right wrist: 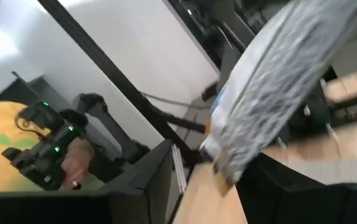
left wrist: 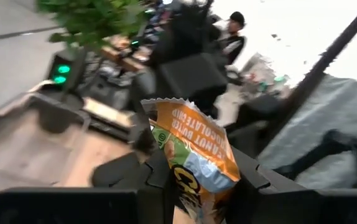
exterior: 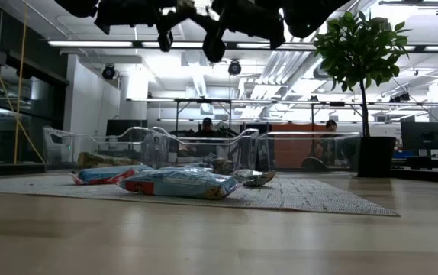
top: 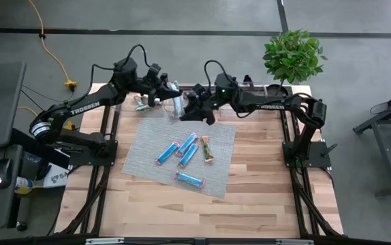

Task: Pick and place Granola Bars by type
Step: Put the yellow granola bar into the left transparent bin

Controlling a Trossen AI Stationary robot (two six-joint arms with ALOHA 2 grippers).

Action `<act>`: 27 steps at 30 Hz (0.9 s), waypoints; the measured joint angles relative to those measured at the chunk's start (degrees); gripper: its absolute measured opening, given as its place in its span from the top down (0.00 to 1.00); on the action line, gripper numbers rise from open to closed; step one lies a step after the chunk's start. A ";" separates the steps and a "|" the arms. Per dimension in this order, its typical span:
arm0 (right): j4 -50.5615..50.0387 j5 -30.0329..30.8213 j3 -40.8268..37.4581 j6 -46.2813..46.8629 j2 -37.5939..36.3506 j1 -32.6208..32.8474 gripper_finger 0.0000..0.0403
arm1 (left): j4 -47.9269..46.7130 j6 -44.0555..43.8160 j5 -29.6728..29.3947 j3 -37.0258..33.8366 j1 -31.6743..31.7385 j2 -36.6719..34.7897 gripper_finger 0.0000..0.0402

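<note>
Both arms raised over mat's [top: 151, 146] far edge. Left gripper [left wrist: 197, 186] clamps orange-wrapped bar [left wrist: 194, 152]; right gripper [right wrist: 209, 180] opens, having let go of it.

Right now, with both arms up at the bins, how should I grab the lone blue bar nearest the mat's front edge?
Come straight down on the blue bar. It lies flat on the grey mat, long axis left-right, clear of the others. Set the jaws across its narrow middle, not the crimped ends.

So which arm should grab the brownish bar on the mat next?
Right, probably. The brownish bar lies on the right side of the mat, nearer the right gripper. Only the left gripper is full: it holds an orange bar.
</note>
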 joint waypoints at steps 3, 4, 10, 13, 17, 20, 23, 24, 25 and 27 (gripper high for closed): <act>-4.83 0.10 0.00 -1.58 0.00 0.00 0.64 | -4.41 4.17 -3.16 0.00 1.23 0.00 0.78; -6.08 0.08 0.00 -1.62 0.00 -0.02 0.64 | -5.65 5.04 -4.08 0.00 1.89 -0.02 0.78; -11.89 0.59 0.00 -3.11 0.00 0.03 0.63 | -13.12 12.49 -10.88 0.00 7.71 -0.03 0.78; -13.76 1.52 0.00 -3.94 0.00 0.00 0.63 | -18.23 17.10 -15.42 0.00 11.31 -0.07 0.78; -14.28 1.80 0.00 -4.51 0.00 -0.02 0.63 | -27.28 23.99 -22.59 0.01 15.18 -0.07 0.78; -14.26 2.98 0.00 -4.53 0.00 -0.02 0.63 | -35.09 28.97 -28.98 0.00 17.33 -0.07 0.78; -14.28 3.54 0.00 -4.76 0.00 -0.02 0.63 | -41.10 31.90 -33.47 0.00 18.68 -0.06 0.78; -14.28 3.61 0.00 -4.83 0.00 -0.10 0.63 | -42.11 32.73 -33.66 0.00 19.02 -0.06 0.78; -14.27 3.59 0.00 -5.14 0.00 -0.13 0.63 | -42.87 33.32 -33.64 0.00 19.26 -0.04 0.78; -14.28 3.71 0.00 -5.66 0.00 -0.15 0.63 | -43.67 33.63 -33.76 0.00 19.24 -0.04 0.78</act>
